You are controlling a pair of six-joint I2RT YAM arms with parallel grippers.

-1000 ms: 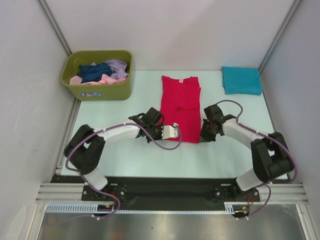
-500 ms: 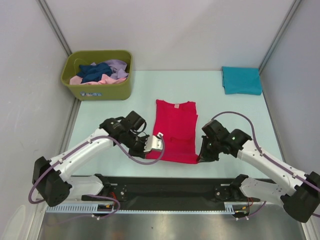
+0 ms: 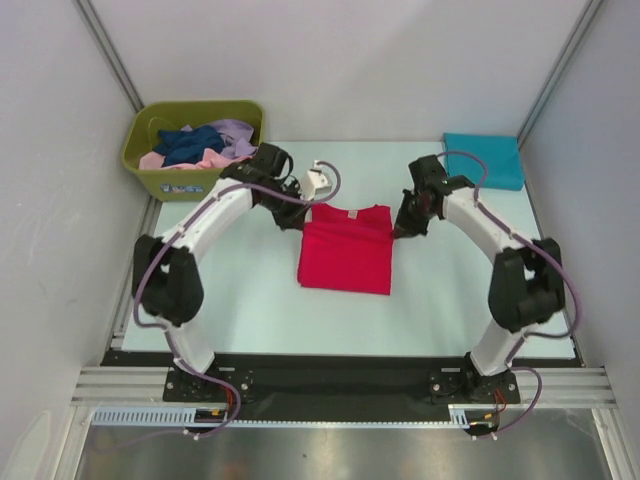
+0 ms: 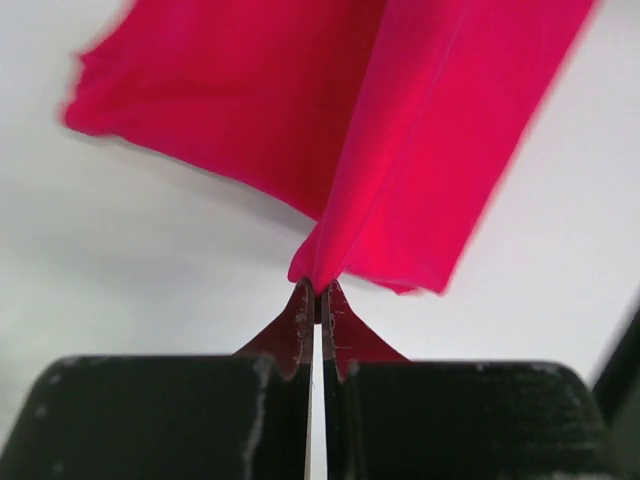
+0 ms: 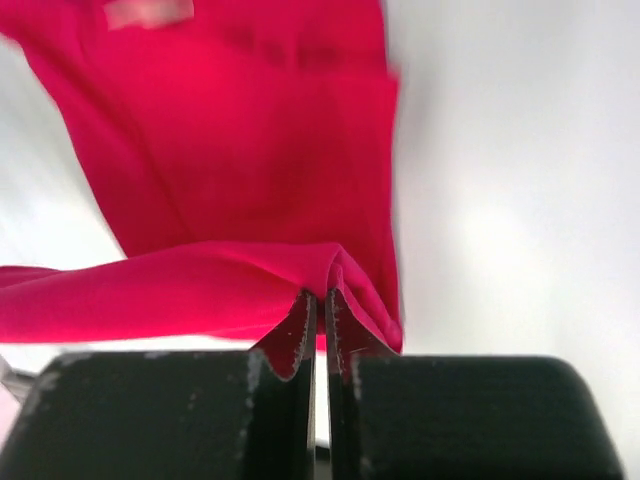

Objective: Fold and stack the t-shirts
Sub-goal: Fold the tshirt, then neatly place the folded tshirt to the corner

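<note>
The bright red t-shirt (image 3: 345, 250) lies folded over on itself in the middle of the table. My left gripper (image 3: 302, 212) is shut on its far left corner, and the left wrist view shows the red cloth (image 4: 400, 150) pinched at the fingertips. My right gripper (image 3: 400, 229) is shut on its far right corner, with red cloth (image 5: 230, 180) bunched over the fingertips in the right wrist view. A folded teal t-shirt (image 3: 483, 160) lies at the far right. Navy (image 3: 185, 141), pink (image 3: 205, 159) and lavender (image 3: 236, 133) tees lie crumpled in the bin.
The olive-green plastic bin (image 3: 196, 178) stands at the far left corner of the pale table (image 3: 450, 300). Grey walls close in the left, right and far sides. A black rail with both arm bases runs along the near edge.
Both grippers carried the shirt's near hem from the table's front edge up and away to the collar end. The red shirt is now half as long and lies doubled.
</note>
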